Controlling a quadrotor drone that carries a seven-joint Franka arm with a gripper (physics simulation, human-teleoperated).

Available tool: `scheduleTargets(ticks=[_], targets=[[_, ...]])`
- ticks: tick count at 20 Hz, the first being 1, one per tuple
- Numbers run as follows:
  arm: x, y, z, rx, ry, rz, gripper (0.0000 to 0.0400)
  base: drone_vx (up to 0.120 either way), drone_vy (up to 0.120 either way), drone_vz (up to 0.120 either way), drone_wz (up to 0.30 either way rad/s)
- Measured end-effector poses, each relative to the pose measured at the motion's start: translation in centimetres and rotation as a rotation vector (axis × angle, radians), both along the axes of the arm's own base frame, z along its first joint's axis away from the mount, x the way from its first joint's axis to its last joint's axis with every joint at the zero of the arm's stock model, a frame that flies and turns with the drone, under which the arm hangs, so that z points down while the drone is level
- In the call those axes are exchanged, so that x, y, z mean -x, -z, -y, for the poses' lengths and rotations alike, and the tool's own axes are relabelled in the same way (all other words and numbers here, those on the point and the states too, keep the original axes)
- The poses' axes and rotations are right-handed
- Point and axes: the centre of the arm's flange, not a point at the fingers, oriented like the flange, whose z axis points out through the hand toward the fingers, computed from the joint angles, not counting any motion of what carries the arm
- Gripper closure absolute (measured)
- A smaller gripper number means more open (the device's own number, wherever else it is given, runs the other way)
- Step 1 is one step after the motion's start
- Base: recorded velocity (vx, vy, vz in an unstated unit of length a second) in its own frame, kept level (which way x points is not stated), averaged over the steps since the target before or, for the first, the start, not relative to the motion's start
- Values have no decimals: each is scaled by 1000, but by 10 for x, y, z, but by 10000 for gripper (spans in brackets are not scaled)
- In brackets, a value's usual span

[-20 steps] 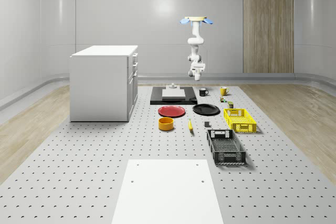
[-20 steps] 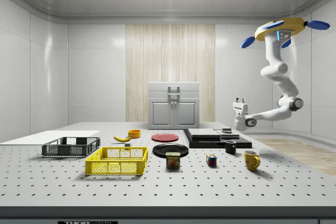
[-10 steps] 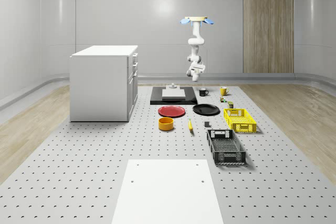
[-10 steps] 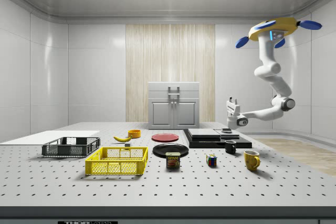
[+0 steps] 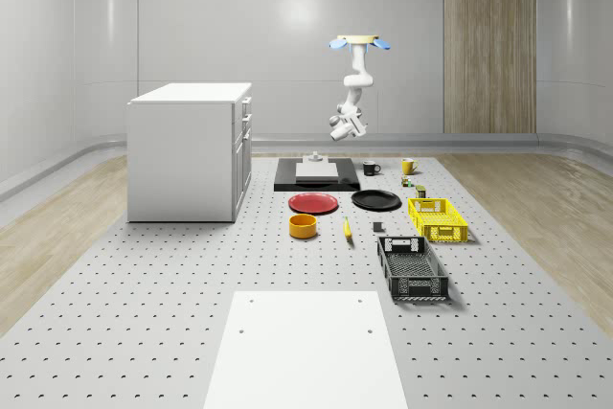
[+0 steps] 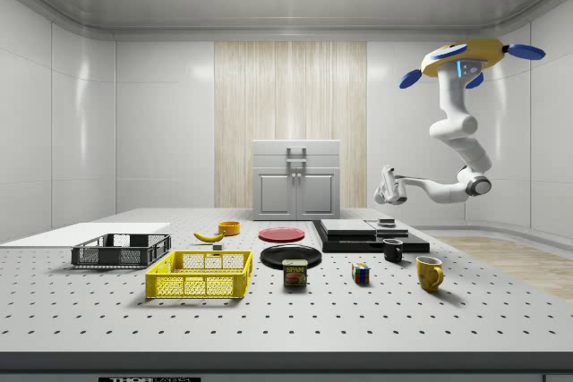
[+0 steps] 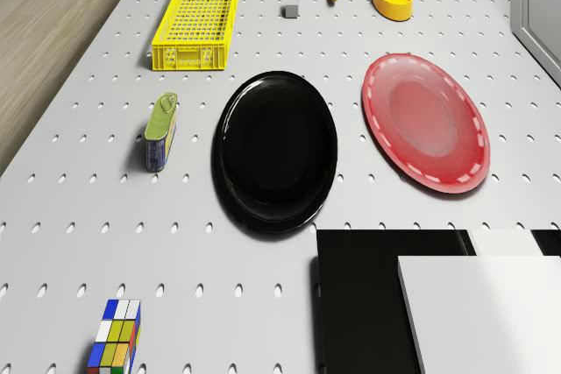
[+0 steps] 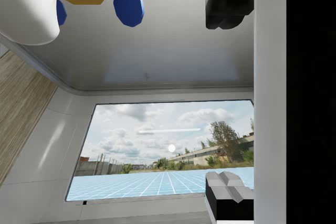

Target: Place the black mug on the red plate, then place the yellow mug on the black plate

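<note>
- Side view: drone (image 6: 472, 55) hovering high near the table's (image 6: 295, 319) end where the mugs stand, white jointed arm bent beneath it, gripper (image 6: 387, 187) held in open air above the black slab (image 6: 372, 241), well apart from both mugs.
- Wrist view: two dark blocky fingertips (image 8: 227, 4) set far apart, nothing between them; claw spread wide.
- Black mug (image 6: 393, 250) upright on the perforated tabletop just beside the slab; glossy yellow mug (image 6: 429, 272) upright near it, toward the side view's right. Neither on a plate.
- Drone view: glossy round black plate (image 7: 276, 151) and red plate (image 7: 427, 120) with a pale dashed rim lying flat side by side, near but apart, both bare.
- Slab and the white block (image 7: 482, 313) on it cut off at the picture's edge.
- Colourful cube (image 7: 114, 348), tin can (image 7: 161, 129) standing upright, and yellow mesh crate (image 7: 197, 15) along the table's edge beyond the black plate.
- Open perforated surface between plates and slab.
- Whole-scene view: white cabinet (image 5: 187, 150) standing well apart from the plates, on the red plate's side.
</note>
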Motion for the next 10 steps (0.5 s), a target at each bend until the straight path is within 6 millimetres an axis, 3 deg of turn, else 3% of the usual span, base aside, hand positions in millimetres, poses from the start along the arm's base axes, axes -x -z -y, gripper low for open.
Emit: scheduleTargets(ticks=[3, 6, 10], targets=[[-2, 50, -4, 513, 19, 0, 0, 120, 0, -120, 0], [-3, 93, 15, 993, 37, 0, 0, 120, 0, -120, 0], [-4, 122, 49, 1440, 51, -1, 0, 10, 0, -120, 0]])
